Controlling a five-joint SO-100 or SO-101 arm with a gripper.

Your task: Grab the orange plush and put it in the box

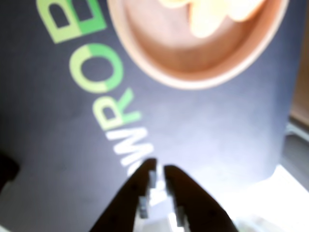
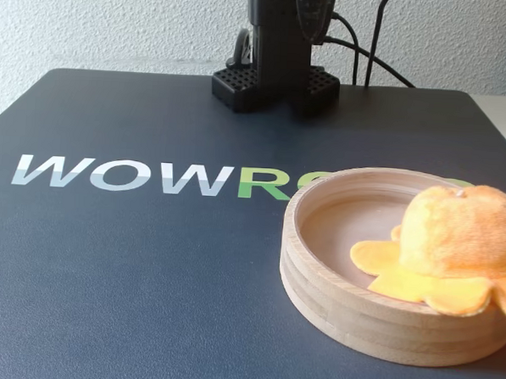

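Observation:
The orange plush [image 2: 458, 234] sits inside the box [image 2: 357, 318], a shallow round wooden tray at the right of the fixed view. Its dome is upright and its yellow-orange flaps spread over the tray bottom and the near rim. The wrist view is blurred. It shows the box [image 1: 193, 83] at the top with pale flaps of the plush [image 1: 207, 19] inside. My gripper [image 1: 159, 166] is at the bottom of the wrist view, well back from the box. Its dark fingers are almost together with nothing between them.
The dark mat [image 2: 130, 268] carries white and green lettering [image 2: 152, 176]. The arm's black base [image 2: 275, 84] stands at the mat's far edge with cables behind it. A white wall is at the back. In the wrist view the mat's edge [image 1: 285, 159] lies at the right.

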